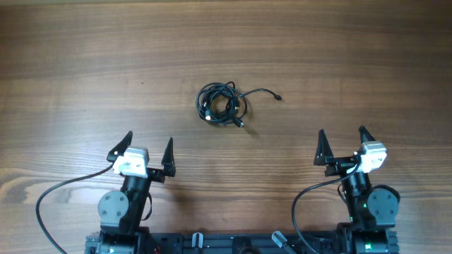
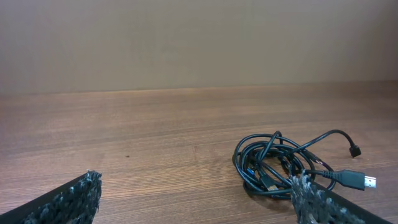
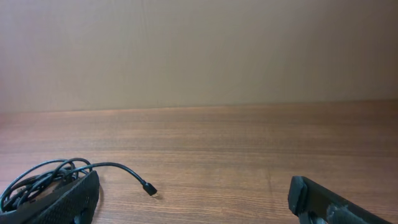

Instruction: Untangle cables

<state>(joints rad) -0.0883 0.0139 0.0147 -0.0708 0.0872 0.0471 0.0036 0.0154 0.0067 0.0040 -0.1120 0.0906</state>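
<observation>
Near edge: left gripper (image 1: 149, 138) and right gripper (image 1: 342, 132), both with jaws spread wide, empty, raised well over the wooden table (image 1: 78, 63). Farther out, between them and well apart from both: the cables (image 1: 222, 104), one knotted black coil lying flat, a loose strand ending in a plug (image 1: 278, 97) trailing toward the right arm's side
</observation>
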